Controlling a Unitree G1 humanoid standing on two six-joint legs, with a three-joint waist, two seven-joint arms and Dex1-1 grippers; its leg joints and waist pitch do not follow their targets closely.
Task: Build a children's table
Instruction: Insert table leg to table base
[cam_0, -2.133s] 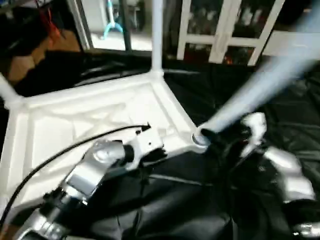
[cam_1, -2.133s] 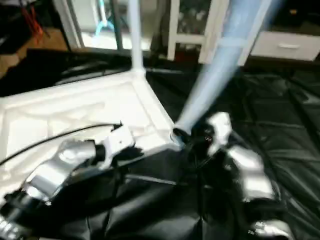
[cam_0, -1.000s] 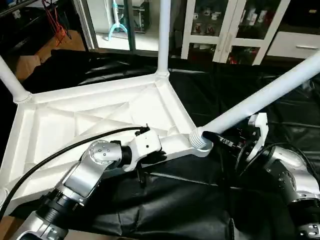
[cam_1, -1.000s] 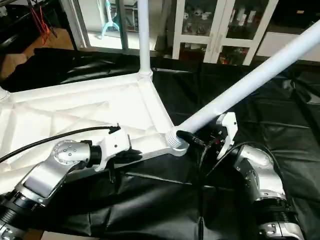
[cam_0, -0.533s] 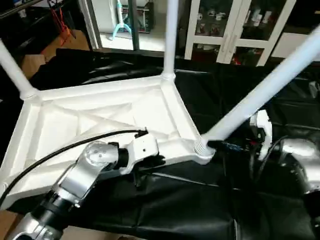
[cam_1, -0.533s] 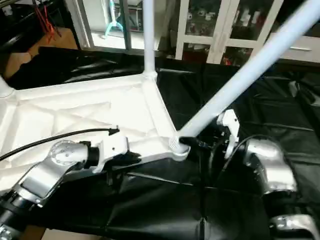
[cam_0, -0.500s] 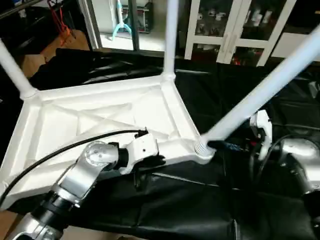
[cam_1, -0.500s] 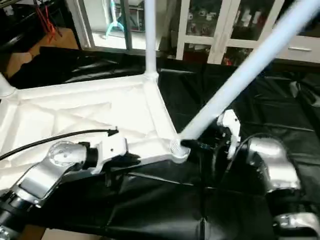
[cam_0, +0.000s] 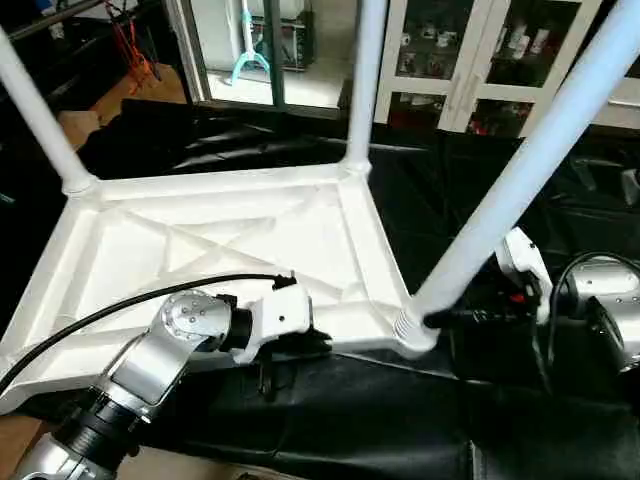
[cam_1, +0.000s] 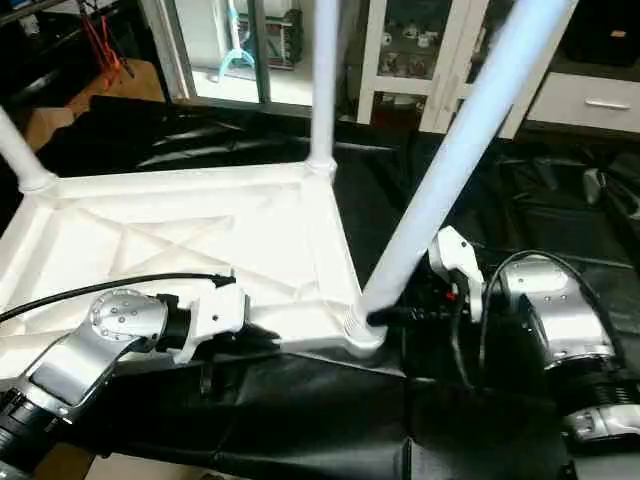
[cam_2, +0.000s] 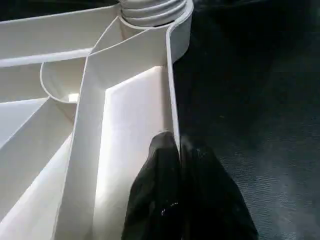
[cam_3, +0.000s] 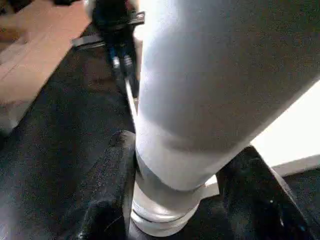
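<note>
The tabletop (cam_0: 215, 240) lies upside down on the black sheet (cam_0: 400, 430), ribbed underside facing up. Two legs already stand upright in their sockets: one at the ten o'clock corner (cam_0: 35, 105), one at the one o'clock corner (cam_0: 365, 80). A third leg (cam_0: 520, 170) sits in the four o'clock socket (cam_0: 412, 330) but leans away toward two o'clock, so I'd judge it not yet seated. The right end effector (cam_1: 385, 315) has its fingers either side of that leg's base, pinching it. The left end effector (cam_2: 177, 150), fingers pressed together on the tabletop's near rim, steadies it. What's left, by my reckoning: straighten this leg, then see to the seven o'clock corner, where I can make out no leg.
</note>
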